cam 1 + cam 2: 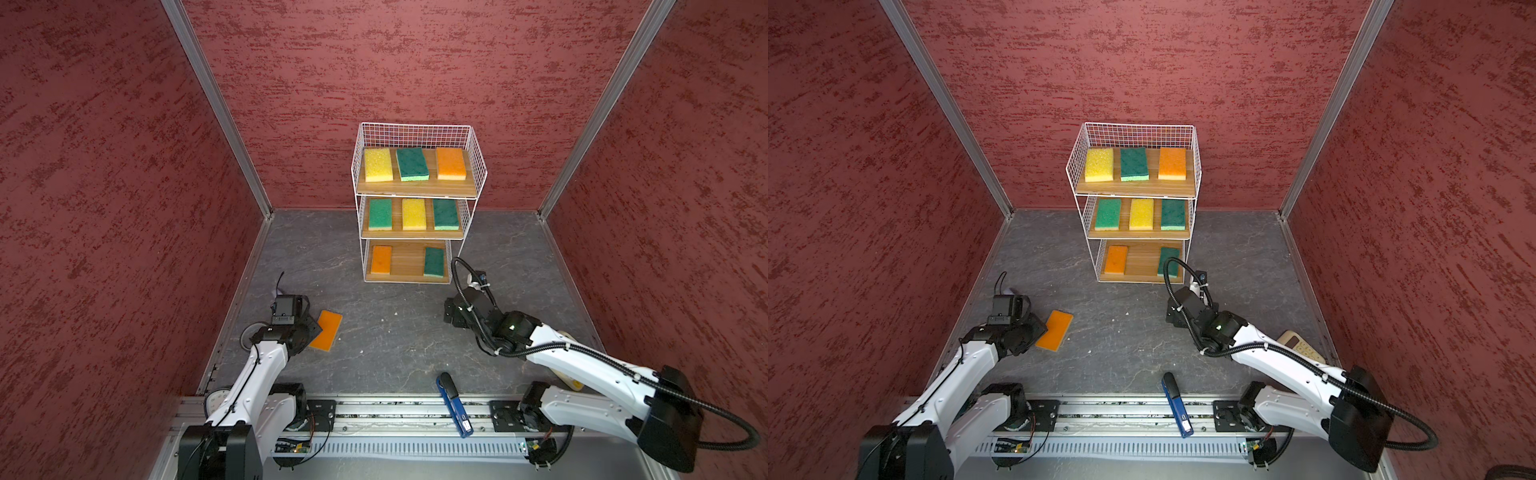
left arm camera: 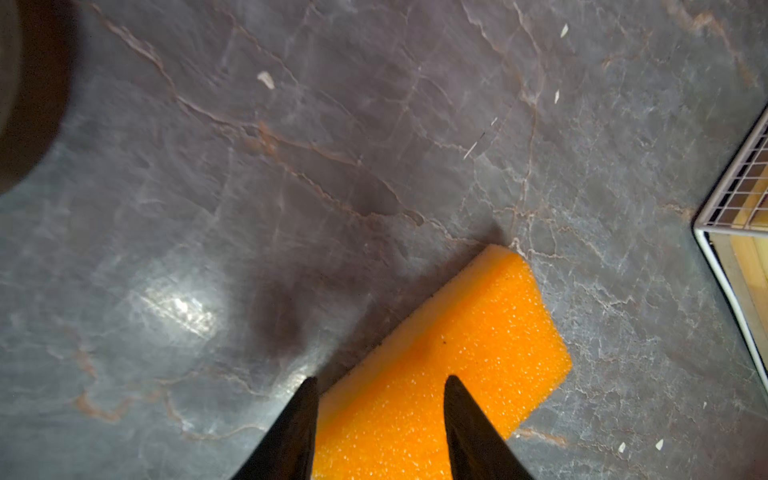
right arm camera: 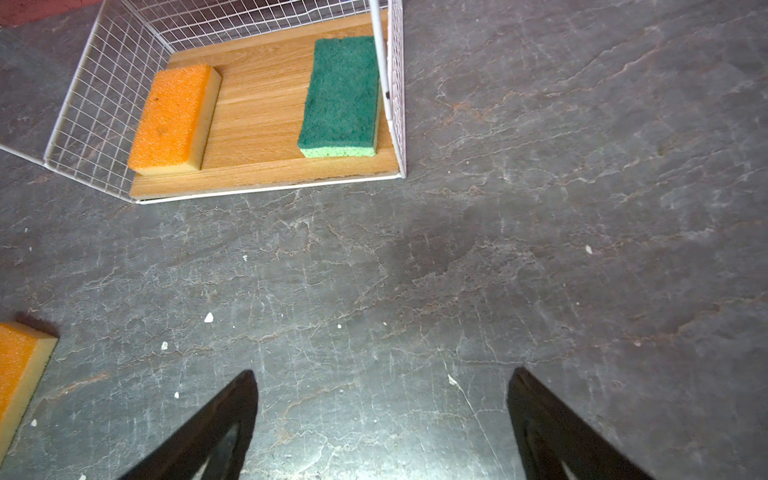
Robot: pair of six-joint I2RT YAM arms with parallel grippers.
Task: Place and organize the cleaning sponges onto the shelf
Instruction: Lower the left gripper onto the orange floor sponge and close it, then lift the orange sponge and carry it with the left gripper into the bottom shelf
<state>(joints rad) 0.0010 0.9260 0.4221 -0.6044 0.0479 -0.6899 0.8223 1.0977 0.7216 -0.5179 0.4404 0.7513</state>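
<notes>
The left hand [image 2: 380, 377] is over the edge of the grainy orange sponge [image 2: 478, 328], not gripping it. The right hand [image 3: 383, 371] is hovering wide open.

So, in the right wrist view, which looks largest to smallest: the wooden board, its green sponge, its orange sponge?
1. wooden board
2. green sponge and orange sponge: they look alike, so no ranking.
</notes>
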